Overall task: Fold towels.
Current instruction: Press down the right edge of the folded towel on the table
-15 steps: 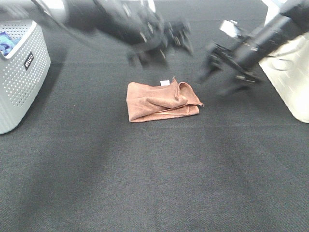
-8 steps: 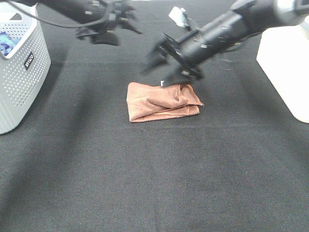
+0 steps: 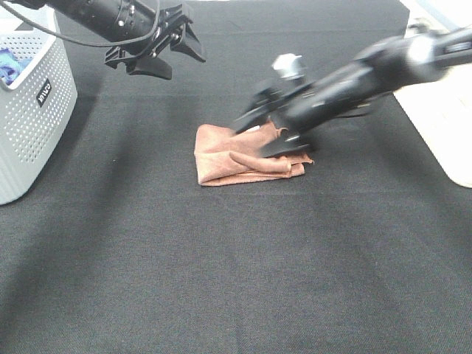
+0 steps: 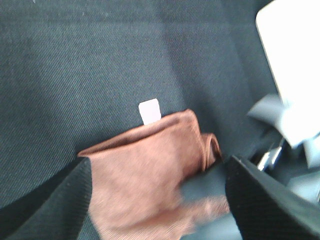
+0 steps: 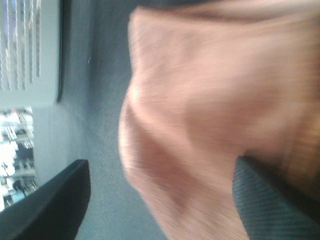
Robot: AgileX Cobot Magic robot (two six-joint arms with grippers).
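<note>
One folded reddish-brown microfiber towel [image 3: 230, 167] lies beneath the wide-spread right claw [image 3: 253, 139], well apart from the wide left claw [image 3: 182, 60], on black fabric [image 3: 221, 265] near a grey perforated basket [image 3: 29, 125].

- towel [image 3: 228, 155]: soft napped cloth, reddish-brown, matt.
- tag [image 4: 149, 111]: white, smooth, flat finish.
- table cover [image 3: 221, 280]: black woven fabric, fine-textured, matt.
- basket [image 3: 37, 133]: grey perforated plastic, smooth, slight sheen.

Left end effector [image 3: 181, 62] hangs raised at the far left, jaws spread wide, arm stretched out behind it; right end effector [image 3: 256, 138] sits low near centre, blurred, jaws apart, arm angled downward.
</note>
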